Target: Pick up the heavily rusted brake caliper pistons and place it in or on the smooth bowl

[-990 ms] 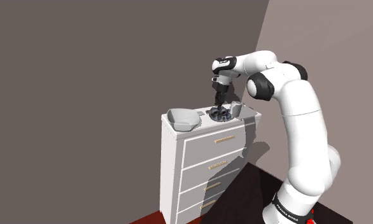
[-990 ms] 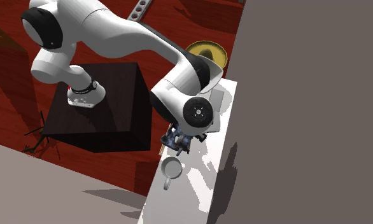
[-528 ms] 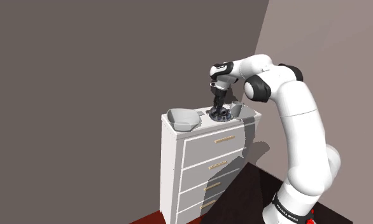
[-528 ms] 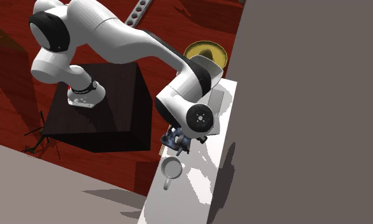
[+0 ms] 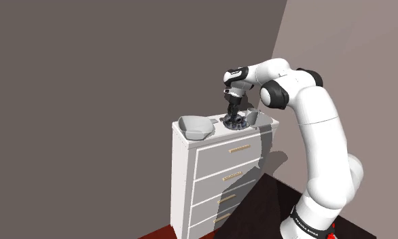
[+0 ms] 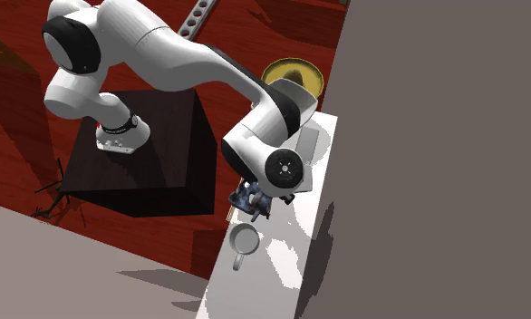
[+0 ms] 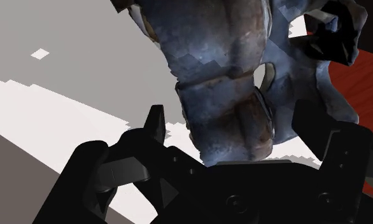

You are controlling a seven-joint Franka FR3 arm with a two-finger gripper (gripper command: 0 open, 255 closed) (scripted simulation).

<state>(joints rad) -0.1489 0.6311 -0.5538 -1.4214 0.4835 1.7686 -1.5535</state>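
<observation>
The rusted, blue-grey brake caliper piece (image 5: 234, 123) lies on the white dresser top (image 5: 221, 133), between a bowl and a mug. My gripper (image 5: 233, 115) points straight down onto it. In the wrist view the gripper (image 7: 233, 124) is open: its black fingers (image 7: 152, 127) stand wide apart with a rusty lobe of the caliper (image 7: 223, 95) between them, and no clasp shows. The smooth grey bowl (image 5: 195, 125) sits at the dresser's end toward the shoulder view's left. From the second exterior view the caliper (image 6: 251, 201) peeks out under the hand, and the bowl (image 6: 294, 74) looks grey.
A small grey mug (image 5: 254, 119) stands just beside the caliper on the side away from the bowl, also seen as mug (image 6: 245, 241). Walls rise close behind the dresser (image 5: 218, 183). The dark stand (image 6: 150, 149) rests on a red-brown floor.
In the first half second the hand shifted slightly toward the shoulder view's left over the caliper; since then nothing has moved. The fingers stayed apart throughout.
</observation>
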